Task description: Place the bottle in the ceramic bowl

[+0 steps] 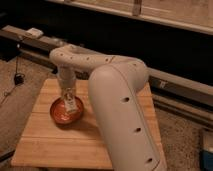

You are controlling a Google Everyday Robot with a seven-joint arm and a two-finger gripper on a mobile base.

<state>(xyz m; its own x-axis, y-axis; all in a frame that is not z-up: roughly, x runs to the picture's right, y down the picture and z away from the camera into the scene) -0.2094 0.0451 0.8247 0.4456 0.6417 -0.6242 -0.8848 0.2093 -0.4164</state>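
The orange-red ceramic bowl [64, 113] sits on the left part of the wooden table [60, 142]. My gripper [68, 96] hangs from the white arm straight above the bowl. It is opening to let go of the tilted pale bottle [70, 103], with the bottle's lower end down inside the bowl. The bottle's cap is hidden by the gripper.
My big white arm [120, 110] covers the table's right half. A dark rail [30, 42] with a small white box [34, 32] runs behind the table. A black cable [19, 77] lies on the carpet at left. A blue object [207, 155] shows at the lower right edge.
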